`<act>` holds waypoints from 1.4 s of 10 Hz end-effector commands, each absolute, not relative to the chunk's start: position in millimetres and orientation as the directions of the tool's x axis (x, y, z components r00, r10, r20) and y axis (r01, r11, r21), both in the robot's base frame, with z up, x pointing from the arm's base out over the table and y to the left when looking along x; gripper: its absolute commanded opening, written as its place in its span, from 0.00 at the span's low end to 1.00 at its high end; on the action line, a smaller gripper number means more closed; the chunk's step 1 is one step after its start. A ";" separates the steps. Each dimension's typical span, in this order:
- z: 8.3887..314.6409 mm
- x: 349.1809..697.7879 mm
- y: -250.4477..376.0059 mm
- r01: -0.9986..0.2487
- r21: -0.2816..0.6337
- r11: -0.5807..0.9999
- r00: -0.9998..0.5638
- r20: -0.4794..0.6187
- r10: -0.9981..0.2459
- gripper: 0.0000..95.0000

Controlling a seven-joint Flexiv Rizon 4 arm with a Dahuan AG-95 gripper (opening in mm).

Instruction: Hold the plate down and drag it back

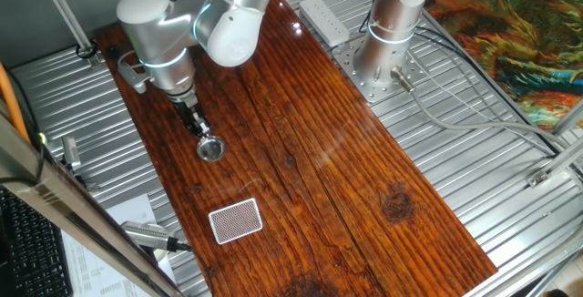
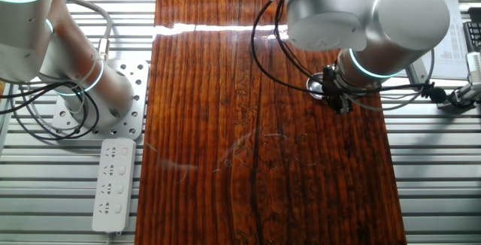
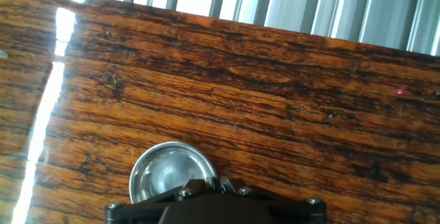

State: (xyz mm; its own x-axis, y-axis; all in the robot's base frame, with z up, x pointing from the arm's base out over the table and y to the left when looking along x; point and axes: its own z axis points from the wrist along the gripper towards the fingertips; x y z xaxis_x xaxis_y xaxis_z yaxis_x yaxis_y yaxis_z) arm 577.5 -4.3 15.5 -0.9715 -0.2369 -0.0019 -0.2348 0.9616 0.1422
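Hand view, gripper [image 3: 206, 186] tip resting on near rim of plate [image 3: 165, 172], fingers seemingly pressed together, plate on wooden table [image 1: 346, 179], patterned card [image 1: 236, 220] lying well apart from plate, toward table's end

The gripper [image 1: 202, 131] is being pressed down onto the rim of the plate [image 1: 211, 149] on the table [image 1: 328, 179]; whether the jaws are closed cannot be told, and a patterned card [image 1: 236, 220] is lying well apart

You see a rounded red-and-white lattice card [image 1: 236, 220] lying flat on the glossy wooden table [image 1: 364, 197], and a white power strip [image 2: 113, 183] far from the card.
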 end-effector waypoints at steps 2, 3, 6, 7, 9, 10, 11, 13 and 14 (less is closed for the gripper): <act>15.7 577.1 -4.0 -0.207 0.146 0.967 -0.978 -0.003 -0.209 0.00; 15.7 577.1 -4.0 -0.194 0.146 0.970 -0.981 -0.002 -0.196 0.00; 15.7 577.1 -4.0 -0.165 0.143 0.976 -0.986 0.004 -0.168 0.00; 15.7 577.1 -4.0 -0.168 0.146 0.975 -0.985 0.003 -0.170 0.00; 15.7 577.1 -4.0 -0.168 0.150 0.974 -0.985 0.003 -0.171 0.00; 15.7 577.1 -4.0 -0.167 0.148 0.975 -0.986 0.002 -0.170 0.00; 15.7 577.1 -4.0 -0.168 0.148 0.975 -0.986 0.001 -0.170 0.00; 15.5 577.1 -4.1 -0.166 0.144 0.976 -0.986 0.002 -0.168 0.00; 15.1 577.2 -5.1 -0.165 0.143 0.976 -0.986 0.000 -0.167 0.00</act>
State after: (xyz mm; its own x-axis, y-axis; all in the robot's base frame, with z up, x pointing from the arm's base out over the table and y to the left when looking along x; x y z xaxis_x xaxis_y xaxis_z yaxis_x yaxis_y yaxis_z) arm 577.9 -5.8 15.0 -0.9859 -0.1675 -0.0017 -0.1661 0.9759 0.1416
